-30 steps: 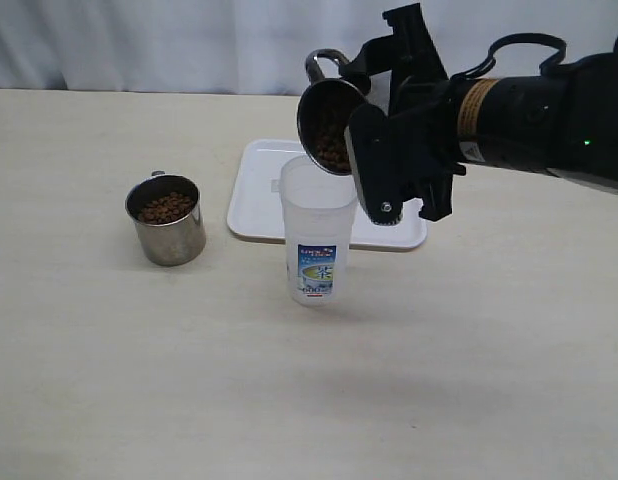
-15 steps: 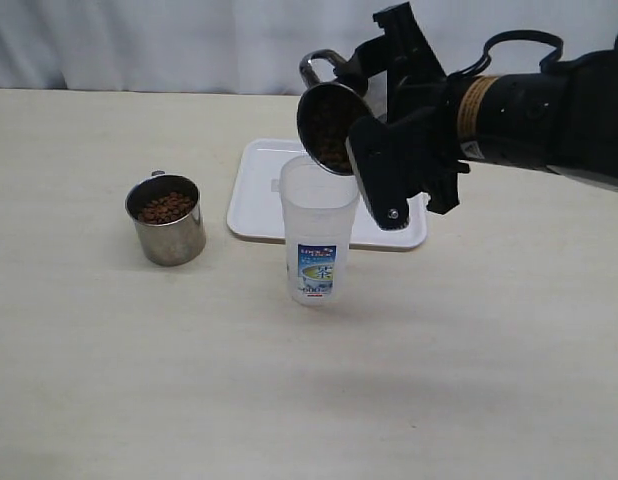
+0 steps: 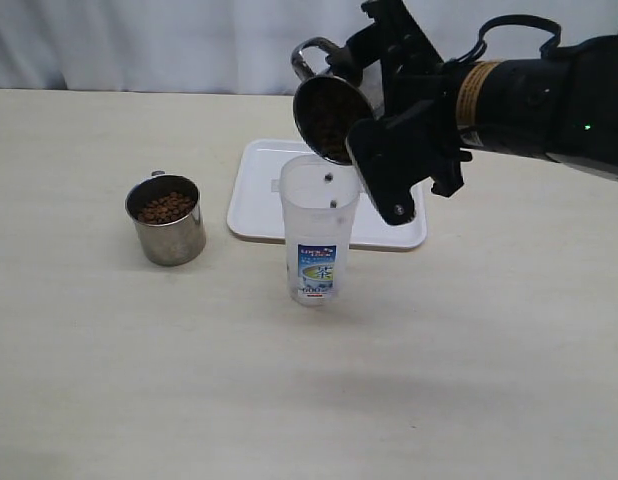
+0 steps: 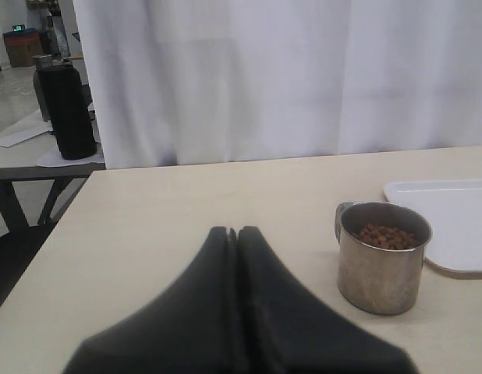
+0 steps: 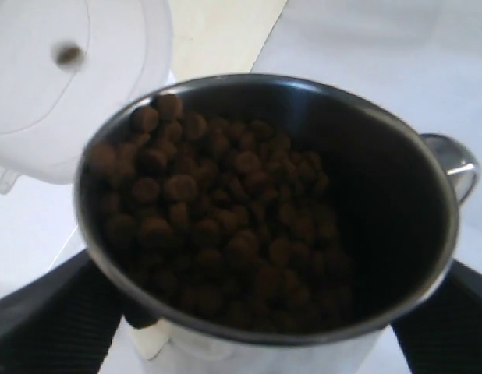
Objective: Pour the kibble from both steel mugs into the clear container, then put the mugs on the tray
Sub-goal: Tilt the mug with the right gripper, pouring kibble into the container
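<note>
My left gripper [image 4: 232, 231] hangs low over the table [image 3: 139, 380], its fingers pressed together with nothing between them. Ahead of it the standing mug [image 4: 381, 261] sits upright on the table, with kibble [image 4: 385, 234] lying well below its rim. Past that mug lies the white tray [image 4: 459, 226], flat and bare where I can see it.

Further right, the clear container [image 3: 317, 240] stands upright just in front of the tray's near edge. It sits directly below my right gripper [image 3: 377, 108], which is clamped on the sides of the tilted mug [image 3: 327, 118]. That mug is tipped steeply. Its mouth faces down toward the container's open top and its handle [image 3: 314, 55] points up and away.

The kibble in it [image 5: 217, 226] is heaped against the lower lip. Two pellets [image 3: 329, 178] are in the air inside the container's upper part, clear of the mug.
</note>
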`<action>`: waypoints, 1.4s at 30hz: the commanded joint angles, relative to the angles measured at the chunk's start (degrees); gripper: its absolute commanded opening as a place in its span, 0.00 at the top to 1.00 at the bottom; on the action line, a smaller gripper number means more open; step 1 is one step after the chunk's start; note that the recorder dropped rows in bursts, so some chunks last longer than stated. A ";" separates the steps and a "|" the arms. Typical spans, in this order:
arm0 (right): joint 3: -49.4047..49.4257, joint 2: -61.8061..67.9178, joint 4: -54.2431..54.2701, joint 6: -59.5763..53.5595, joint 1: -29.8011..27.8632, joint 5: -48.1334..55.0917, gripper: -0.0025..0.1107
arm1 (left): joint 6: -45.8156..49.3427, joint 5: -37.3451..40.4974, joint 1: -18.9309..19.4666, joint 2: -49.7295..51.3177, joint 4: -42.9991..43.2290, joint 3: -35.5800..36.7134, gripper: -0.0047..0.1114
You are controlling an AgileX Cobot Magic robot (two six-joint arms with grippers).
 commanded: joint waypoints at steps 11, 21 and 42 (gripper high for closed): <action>-0.89 1.45 -0.11 -3.32 0.02 -2.59 0.94 | -0.09 -0.88 0.19 -0.20 0.26 0.19 0.96; -0.89 1.78 -0.11 -7.44 0.02 -2.85 0.94 | -0.09 -0.88 0.19 -0.20 0.26 0.19 0.96; -2.17 1.78 -0.11 -12.00 0.02 -2.63 0.94 | -0.09 -0.88 0.19 -0.20 0.26 0.19 0.96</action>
